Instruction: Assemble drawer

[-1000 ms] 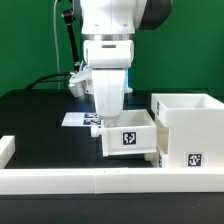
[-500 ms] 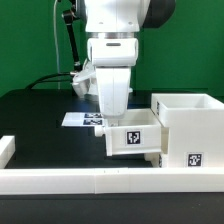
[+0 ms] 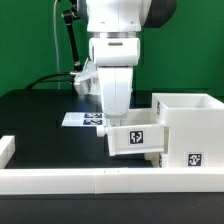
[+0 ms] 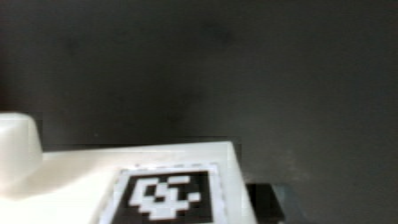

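**Robot arm holding a small white drawer box beside a larger white box**

In the exterior view, a white robot arm (image 3: 113, 55) reaches down from the upper middle of the frame onto a black table (image 3: 35, 125). Its gripper (image 3: 116, 121) dips into the small drawer box (image 3: 150, 146) at the centre of the frame. The fingertips are hidden behind the box wall, but they are clamped on that box, which hangs slightly tilted and clear of the table. A black-and-white tag (image 3: 135, 138) faces the camera on its front.

Just beside it, at the middle right of the frame, stands the larger open box (image 3: 190, 120), upright, with its own tag (image 3: 193, 157). Whether the two boxes touch is unclear.

The marker board (image 3: 76, 118) lies flat behind the arm, left of centre. A low white rail (image 3: 60, 180) crosses the lower frame.

The wrist view is blurred. It shows a tagged white panel (image 4: 80, 175) over the dark table.
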Tool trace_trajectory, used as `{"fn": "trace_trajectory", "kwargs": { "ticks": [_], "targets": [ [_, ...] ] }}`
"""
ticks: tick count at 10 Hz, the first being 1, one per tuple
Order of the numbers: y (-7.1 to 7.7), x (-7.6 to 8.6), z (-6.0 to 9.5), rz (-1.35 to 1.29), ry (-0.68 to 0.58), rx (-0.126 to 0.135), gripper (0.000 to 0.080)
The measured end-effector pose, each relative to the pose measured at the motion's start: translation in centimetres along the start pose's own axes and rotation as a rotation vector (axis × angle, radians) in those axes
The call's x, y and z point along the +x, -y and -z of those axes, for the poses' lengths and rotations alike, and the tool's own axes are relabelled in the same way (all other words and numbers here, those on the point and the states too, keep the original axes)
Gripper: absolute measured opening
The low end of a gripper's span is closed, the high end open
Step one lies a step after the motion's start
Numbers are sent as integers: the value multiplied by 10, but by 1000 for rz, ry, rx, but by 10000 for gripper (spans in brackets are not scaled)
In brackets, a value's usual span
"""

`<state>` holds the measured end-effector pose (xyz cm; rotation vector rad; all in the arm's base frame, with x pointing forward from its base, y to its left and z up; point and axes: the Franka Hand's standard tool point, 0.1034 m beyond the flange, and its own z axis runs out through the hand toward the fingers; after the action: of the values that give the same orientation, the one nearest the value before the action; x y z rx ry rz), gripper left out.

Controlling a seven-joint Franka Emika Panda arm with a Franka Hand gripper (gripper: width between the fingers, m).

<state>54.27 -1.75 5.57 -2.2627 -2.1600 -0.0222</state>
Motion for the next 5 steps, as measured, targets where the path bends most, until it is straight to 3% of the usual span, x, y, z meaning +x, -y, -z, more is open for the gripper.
{"fn": "trace_trajectory", "kwargs": {
  "ticks": [5],
  "targets": [
    [-3,1,-6,-1,-3,7,78]
  ]
}}
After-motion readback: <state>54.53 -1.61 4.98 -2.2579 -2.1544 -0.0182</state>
